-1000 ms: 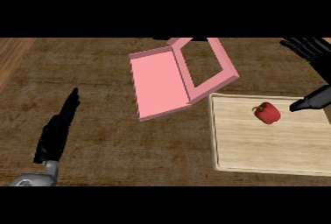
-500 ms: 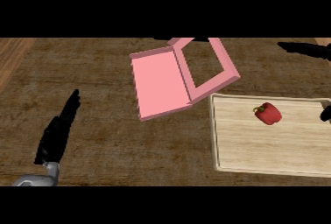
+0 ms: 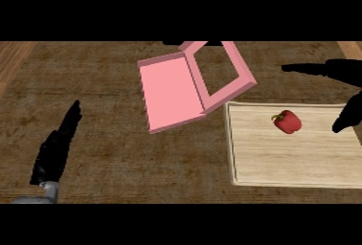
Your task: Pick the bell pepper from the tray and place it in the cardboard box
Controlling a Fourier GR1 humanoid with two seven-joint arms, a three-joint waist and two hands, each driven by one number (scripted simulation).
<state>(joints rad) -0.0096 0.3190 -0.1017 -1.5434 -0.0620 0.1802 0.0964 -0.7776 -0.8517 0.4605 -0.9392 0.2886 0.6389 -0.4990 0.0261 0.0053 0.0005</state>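
Dark brown wood-grain tabletop [image 3: 127,158] fills the head view. On its right side lies a pale wooden tray [image 3: 297,162], a flat rectangle with a low rim, running out of view at the right edge. Just beside the tray's upper left corner sits the box [image 3: 173,93], pink here rather than cardboard-coloured, with a large flap open to the left and the frame of its open mouth tilted toward the top of the view; its lower right corner touches or overlaps the tray's corner. The left hand [image 3: 56,146] shows at the lower left, black, fingers straight and together pointing up, resting open over the tabletop, well apart from box and tray, holding nothing. The right hand [image 3: 343,72] comes in at the right edge, fingers extended and spread wide, one finger pointing left over the tabletop above the tray, the thumb [image 3: 346,115] hanging down over the tray's right part; it holds nothing. The bell pepper [image 3: 288,122] is small, red, glossy, with a short green stem at its top left; it lies on the tray's upper middle, between the box corner and the right thumb, near the thumb but apart from it. Against the frame half a second ago the right hand reaches farther in from the right edge, closer to the pepper; box, tray, pepper and left hand sit unchanged. No writing or labels can be read anywhere.
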